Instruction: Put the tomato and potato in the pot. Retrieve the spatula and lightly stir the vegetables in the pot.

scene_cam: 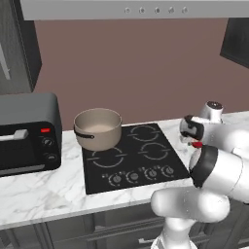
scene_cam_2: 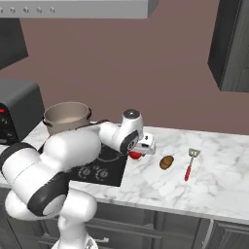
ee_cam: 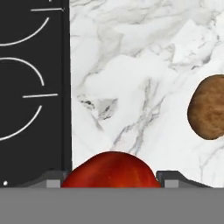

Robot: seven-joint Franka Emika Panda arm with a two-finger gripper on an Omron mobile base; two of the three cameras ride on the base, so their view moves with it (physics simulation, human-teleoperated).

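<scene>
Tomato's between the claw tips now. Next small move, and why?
Probably lift straight up. In the hand view the tomato fills the gap between the claw tips, apparently gripped. It sits low on the counter; the pot stands across the cooktop.

You're facing a plain brownish-mauve wall [scene_cam: 146,73] behind a white marble surface [scene_cam_2: 219,180] veined in grey. A black cooktop [scene_cam: 133,155] with four ring markings and a row of knobs along its front edge is set into that surface. To its left you'll see a dark toaster oven [scene_cam: 26,133] with a red indicator and two dials. A grey range hood [scene_cam: 131,8] with small round buttons hangs overhead. Dark upper cabinets [scene_cam_2: 232,46] flank the wall, and grey cabinet fronts [scene_cam: 73,231] run below.
</scene>
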